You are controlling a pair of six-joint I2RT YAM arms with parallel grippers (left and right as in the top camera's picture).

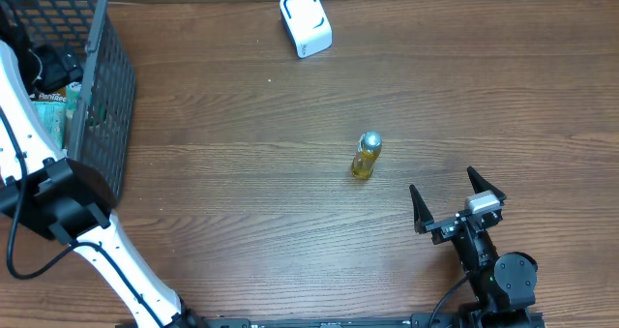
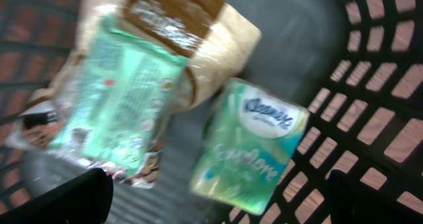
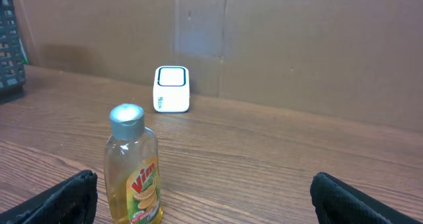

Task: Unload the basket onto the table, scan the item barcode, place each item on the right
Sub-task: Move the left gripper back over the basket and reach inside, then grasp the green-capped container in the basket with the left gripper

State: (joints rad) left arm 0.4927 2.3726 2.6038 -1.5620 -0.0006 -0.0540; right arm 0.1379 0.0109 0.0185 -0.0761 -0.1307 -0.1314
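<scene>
Upright silver-capped bottle of yellow liquid [image 1: 366,156] stands ahead and slightly left of the wide-open right gripper [image 1: 441,179], the nearer arm; the open left gripper [image 2: 218,197] hangs inside the grey mesh basket [image 1: 106,96]

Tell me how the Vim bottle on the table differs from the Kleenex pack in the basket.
The Vim bottle stands upright on the table; the Kleenex pack lies inside the basket beside other packets. The bottle is clear yellow with a silver cap; the pack is a green and white wrap. Both carry printed labels, and neither is gripped.
</scene>
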